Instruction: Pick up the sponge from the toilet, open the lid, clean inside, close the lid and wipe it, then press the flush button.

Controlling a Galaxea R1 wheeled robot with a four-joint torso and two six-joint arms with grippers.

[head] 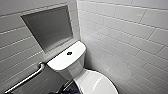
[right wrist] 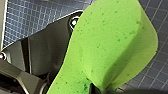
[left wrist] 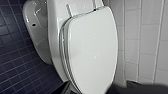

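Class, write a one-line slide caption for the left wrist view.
White toilet with its lid shut, standing between dark blue floor tiles and a white tiled wall.

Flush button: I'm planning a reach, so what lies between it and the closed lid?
In the head view, just bare white tank top and the tank's front lie between the flush button and the lid.

Uneven light fills the room, and all three views are blurry and blocky. The glossy toilet (head: pixel 67 60) lid (left wrist: pixel 92 50) carries pale streaks of glare. The wall niche (head: pixel 48 26) sits in grey shade. The wall tiles (head: pixel 130 27) slant steeply toward the head view's edges. The sponge (right wrist: pixel 110 45), very close to the camera, looks bright and soft-edged.
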